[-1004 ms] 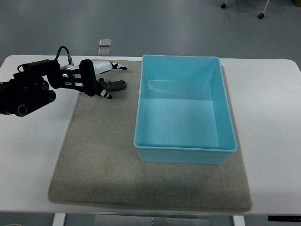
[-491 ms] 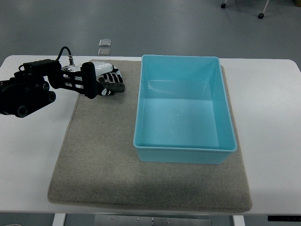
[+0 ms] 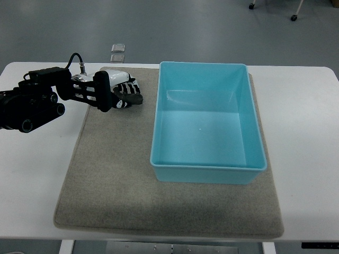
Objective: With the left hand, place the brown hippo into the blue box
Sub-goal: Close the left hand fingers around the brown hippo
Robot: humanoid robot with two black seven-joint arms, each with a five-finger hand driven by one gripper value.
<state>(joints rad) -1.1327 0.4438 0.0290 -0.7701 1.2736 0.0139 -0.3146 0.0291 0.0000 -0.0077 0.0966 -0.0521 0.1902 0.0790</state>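
The hippo (image 3: 131,97) — a small dark brown toy — sits at the far left corner of the grey mat (image 3: 111,180), just left of the blue box (image 3: 207,170). The left hand (image 3: 117,91) has its fingers curled around it, clamped from the side, likely so the toy can be lifted clear of the box wall. Only the toy's right end shows past the fingers. The box lies open and empty on the mat's right half — ready to receive it.
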